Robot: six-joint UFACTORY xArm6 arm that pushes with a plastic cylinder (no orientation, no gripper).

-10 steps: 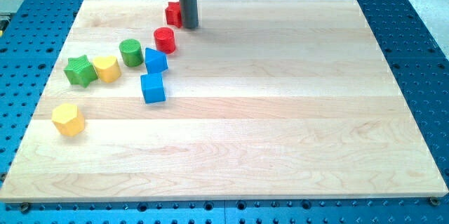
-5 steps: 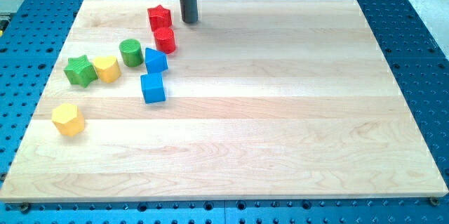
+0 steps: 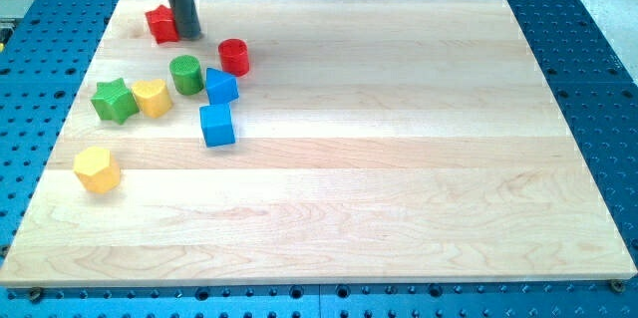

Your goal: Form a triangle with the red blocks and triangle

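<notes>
A red star block [image 3: 160, 23] lies near the board's top left. My tip [image 3: 188, 34] stands right against its right side and hides part of it. A red cylinder [image 3: 233, 56] stands to the right of the tip, apart from it. A blue triangle-like block [image 3: 220, 86] sits just below the red cylinder, close to it. The rod rises out of the view's top.
A green cylinder [image 3: 185, 74] sits below the tip. A blue cube [image 3: 216, 125], a yellow block [image 3: 152, 97], a green star [image 3: 114, 100] and a yellow hexagon [image 3: 97, 169] lie on the wooden board's [image 3: 399, 159] left side. A blue perforated table surrounds it.
The tip has moved to the view's left, and the red star has slid left with it, away from the red cylinder. The other blocks have not moved.
</notes>
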